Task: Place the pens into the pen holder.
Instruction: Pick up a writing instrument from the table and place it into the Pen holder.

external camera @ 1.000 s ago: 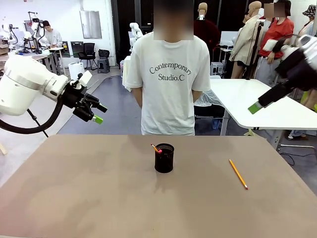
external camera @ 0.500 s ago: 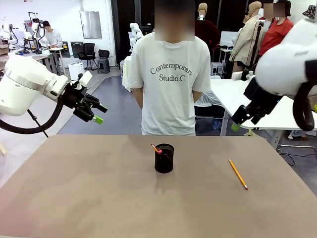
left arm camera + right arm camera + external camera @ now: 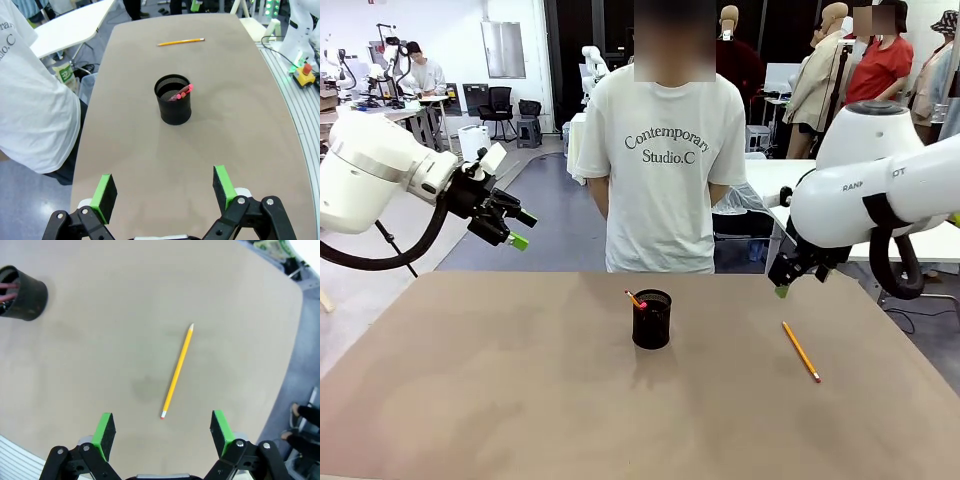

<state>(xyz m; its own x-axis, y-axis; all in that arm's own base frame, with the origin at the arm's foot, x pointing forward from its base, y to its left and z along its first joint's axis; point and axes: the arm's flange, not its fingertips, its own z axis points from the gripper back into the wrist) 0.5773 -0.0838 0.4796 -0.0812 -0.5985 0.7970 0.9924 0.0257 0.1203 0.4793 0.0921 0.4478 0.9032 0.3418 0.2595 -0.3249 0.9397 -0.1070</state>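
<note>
left end effector [image 3: 522, 229], right end effector [image 3: 784, 286] aloft, jaws spread

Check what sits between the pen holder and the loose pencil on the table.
Nothing: the stretch from the pen holder to the pencil is bare tabletop. The front and right wrist views both show that.

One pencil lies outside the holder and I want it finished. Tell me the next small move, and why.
Probably lower the right gripper toward the yellow pencil. Its jaws stand open and empty above the table, the pencil lies flat between them in the right wrist view, and it is the one pen outside the pen holder, which already holds others.
</note>
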